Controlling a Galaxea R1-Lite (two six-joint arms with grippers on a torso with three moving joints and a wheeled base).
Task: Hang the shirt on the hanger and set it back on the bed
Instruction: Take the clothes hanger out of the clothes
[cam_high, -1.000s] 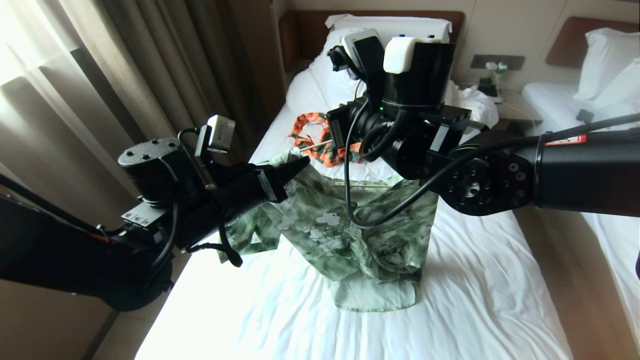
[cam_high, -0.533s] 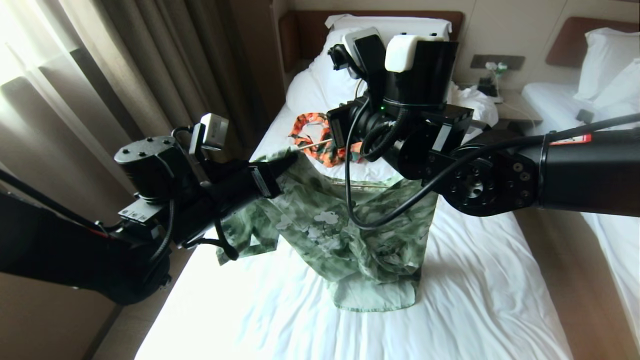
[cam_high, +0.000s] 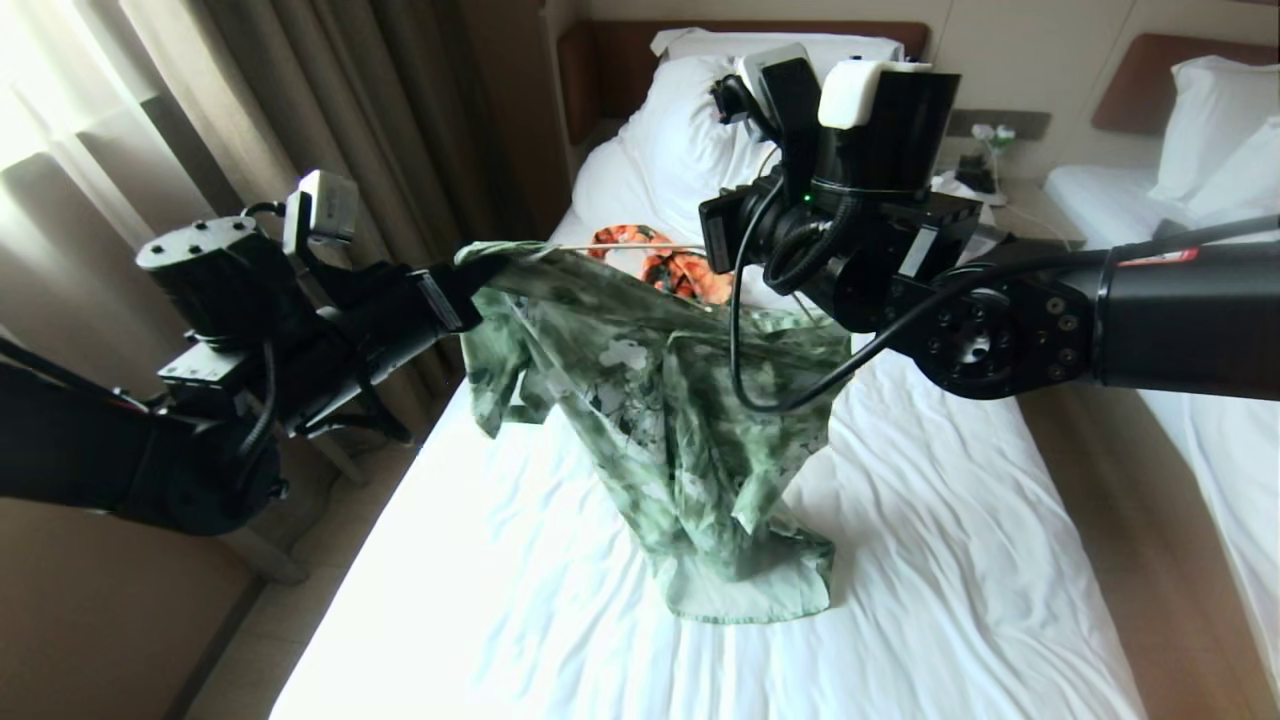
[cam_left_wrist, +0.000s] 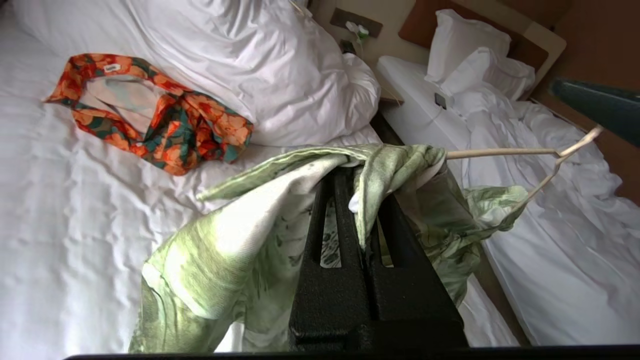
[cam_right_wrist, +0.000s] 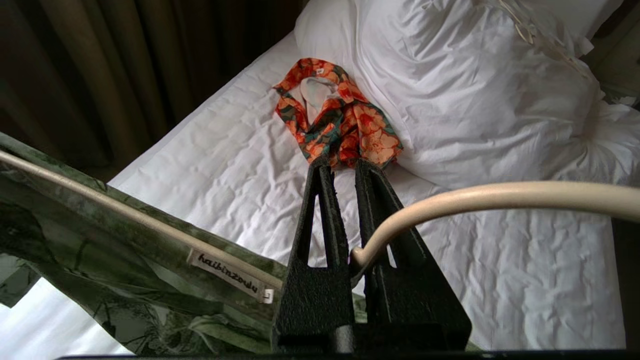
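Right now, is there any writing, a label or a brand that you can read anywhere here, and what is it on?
"haibinzoulu", handwritten-style script on the white neck tag sewn inside the shirt.
Red-and-white sticker on the right arm: too small to read.
Small tag in the orange floral garment: too blurred to read.

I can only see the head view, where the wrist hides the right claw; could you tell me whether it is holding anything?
Observer: Yes, the right claw is shut on the thin cream wire hanger, where its wire bends.
Operator: Thank you. Has the left claw truly pinched fabric?
Observer: It has: the left claw is shut on a fold of the pale green flower-print shirt.
Operator: Is the collar on the hanger?
Observer: The shirt's white neck label lies against one hanger arm.
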